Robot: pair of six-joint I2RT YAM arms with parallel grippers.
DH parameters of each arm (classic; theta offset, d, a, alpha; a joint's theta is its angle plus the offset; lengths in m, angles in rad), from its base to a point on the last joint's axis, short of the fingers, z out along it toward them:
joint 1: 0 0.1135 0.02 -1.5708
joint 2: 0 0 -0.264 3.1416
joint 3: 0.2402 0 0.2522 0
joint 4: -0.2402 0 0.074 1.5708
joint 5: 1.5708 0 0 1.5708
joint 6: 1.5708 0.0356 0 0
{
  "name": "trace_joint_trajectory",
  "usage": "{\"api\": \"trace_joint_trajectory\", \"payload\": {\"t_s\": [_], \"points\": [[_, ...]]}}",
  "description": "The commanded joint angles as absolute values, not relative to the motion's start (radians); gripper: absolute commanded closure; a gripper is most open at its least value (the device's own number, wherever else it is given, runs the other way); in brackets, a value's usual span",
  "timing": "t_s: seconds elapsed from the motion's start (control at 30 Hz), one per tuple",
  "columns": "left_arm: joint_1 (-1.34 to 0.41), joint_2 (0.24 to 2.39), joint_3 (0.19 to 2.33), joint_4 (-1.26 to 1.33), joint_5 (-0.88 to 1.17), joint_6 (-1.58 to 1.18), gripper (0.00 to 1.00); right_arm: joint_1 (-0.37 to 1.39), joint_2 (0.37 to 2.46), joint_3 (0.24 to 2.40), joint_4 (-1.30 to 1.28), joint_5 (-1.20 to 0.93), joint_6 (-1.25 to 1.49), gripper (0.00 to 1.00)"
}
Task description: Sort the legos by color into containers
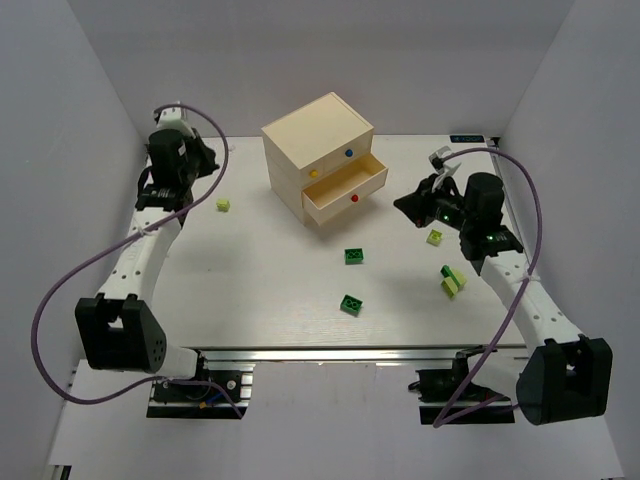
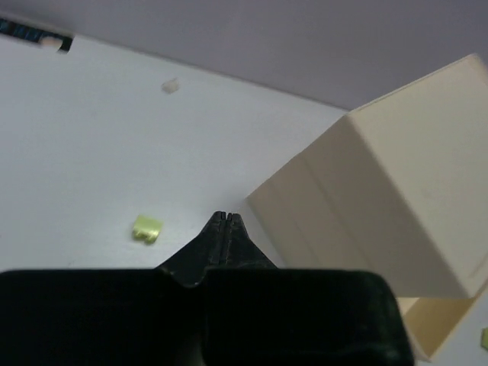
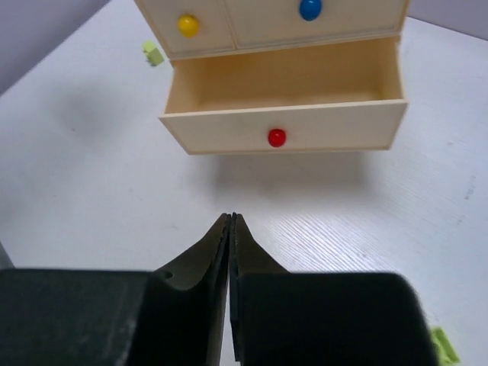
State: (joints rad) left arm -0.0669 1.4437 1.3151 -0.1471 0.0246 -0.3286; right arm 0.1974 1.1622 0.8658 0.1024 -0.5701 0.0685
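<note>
Near the back-left corner of the table, the left gripper hangs above the surface with its jaws pressed together and nothing between them. Just ahead of it lies the left yellow-green brick, flat on the table and apart from the fingers.

Toward the middle of the back edge stands the chest. Its 2 upper drawers, with the yellow knob and the blue knob, are closed. The red-knob drawer below them is pulled out, and no brick shows in the part of its inside that can be seen. In front of it lies a green brick, with a second green brick nearer the front edge.

The right gripper faces the open drawer, raised, its jaws closed and empty. Near the right edge sit the right yellow-green brick and a cluster of green and yellow-green pieces, touching.

The sorting looks barely begun, with every visible brick loose on the table. The next move calls for spreading the jaws, lowering over 1 brick and squaring to its sides. No knob is green, so which drawer suits it cannot be read.
</note>
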Motion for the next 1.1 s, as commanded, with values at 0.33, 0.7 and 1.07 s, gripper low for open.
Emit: {"api": "trace_joint_trajectory", "payload": {"t_s": [0.33, 0.7, 1.07], "points": [[-0.002, 1.64, 1.179, -0.469, -0.142, -0.647, 0.43, -0.035, 1.172, 0.896, -0.063, -0.687, 0.025, 0.27], [-0.002, 1.882, 1.413, -0.526, -0.203, -0.839, 0.17, -0.072, 1.115, 0.856, -0.058, -0.738, 0.017, 0.27], [-0.002, 2.109, 1.687, -0.627, -0.158, -0.951, 0.15, -0.075, 1.106, 0.853, -0.064, -0.758, 0.014, 0.27]]}}
